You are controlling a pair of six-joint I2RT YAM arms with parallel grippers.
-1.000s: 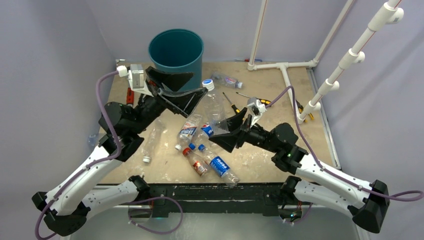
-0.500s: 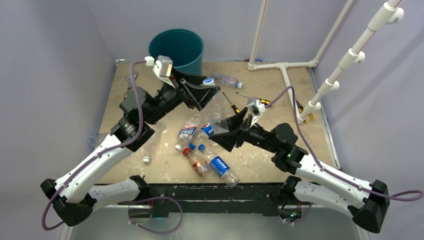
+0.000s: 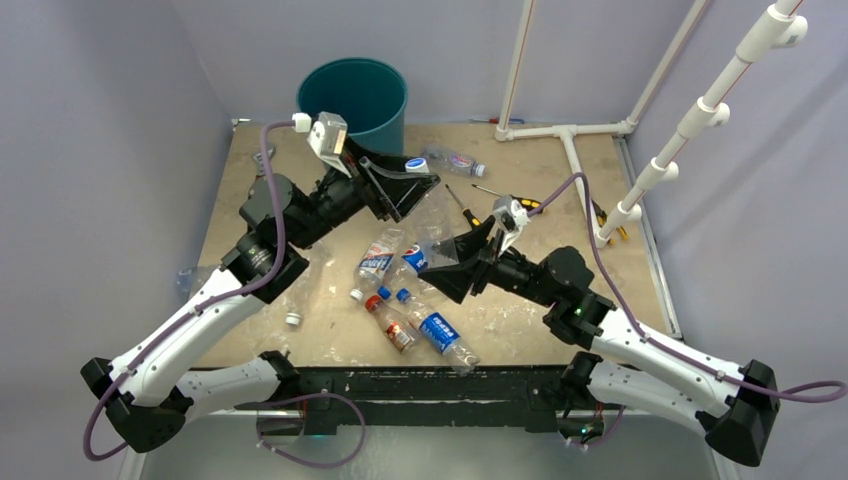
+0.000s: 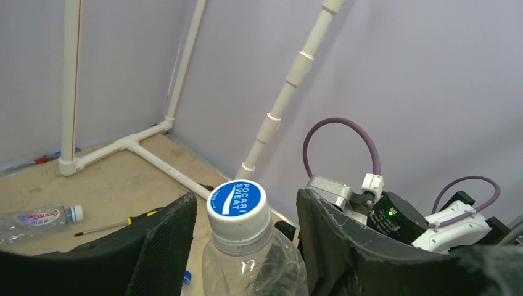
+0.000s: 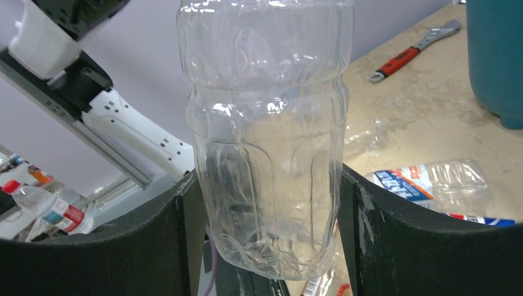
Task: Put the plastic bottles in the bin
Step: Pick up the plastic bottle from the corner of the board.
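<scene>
Evidently a handover: the right pincer (image 5: 265,203) clamps the clear crushed plastic bottle (image 5: 265,123) by its base. The left pincer (image 4: 247,222) straddles its neck, though I cannot tell if it grips. The round teal plastic bin (image 3: 392,122) sits just behind the left pincer.

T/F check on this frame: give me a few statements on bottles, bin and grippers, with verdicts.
1. The right gripper clamps a clear bottle. True.
2. The bin lies on its side. False: it stands upright at the far edge of the table.
3. The cap between the left gripper fingers is blue and white. True.
4. Every bottle is off the table. False: several lie there, such as a blue-labelled bottle.
5. A red-handled wrench lies on the table. True.
</scene>
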